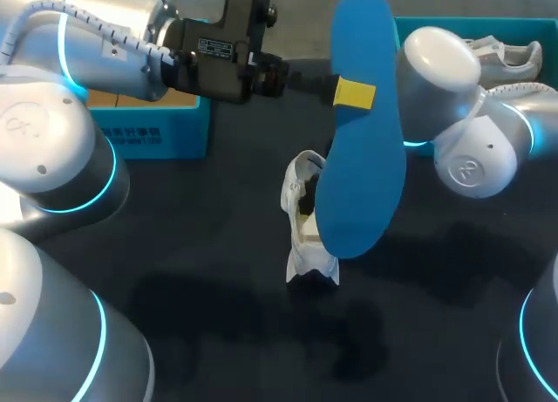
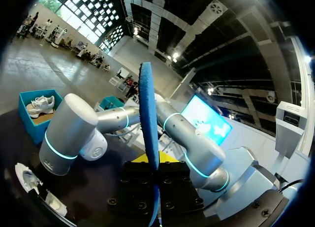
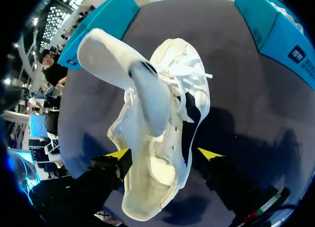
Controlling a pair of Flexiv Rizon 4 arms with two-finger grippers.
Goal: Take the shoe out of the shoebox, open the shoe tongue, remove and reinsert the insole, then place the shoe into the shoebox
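**Dark counter: insole aloft, shoe below**

Dark, matte counter (image 1: 200, 271) fills the head view, with a teal shoebox (image 1: 488, 25) at its far right corner and a second teal box (image 1: 153, 127) at the far left. A white shoe (image 1: 514, 57) lies inside the shoebox.

The left arm comes in from the left along the far side of the counter and reaches past the middle. The left end effector (image 1: 352, 94) is clamped on the blue insole (image 1: 366, 166), and one yellow tip shows against the insole's face at about a third of its length. The insole is held high above the counter, long axis running near to far, clear of everything below it. In the left wrist view the insole (image 2: 147, 118) is seen edge-on, rising straight out of the left end effector (image 2: 152, 164).

Under the insole's near end, a second white shoe (image 1: 301, 193) lies flat on its sole at the counter's middle, well apart from both boxes. The insole hides its right side in the head view.

The right wrist view shows this shoe (image 3: 162, 138) between the yellow tips of the right end effector (image 3: 162, 155), which is open at the shoe's two sides. The tongue (image 3: 106, 52) is folded far out from the opening, and loose laces (image 3: 189, 74) lie across the upper. A dark strip runs along the shoe's side next to one finger.
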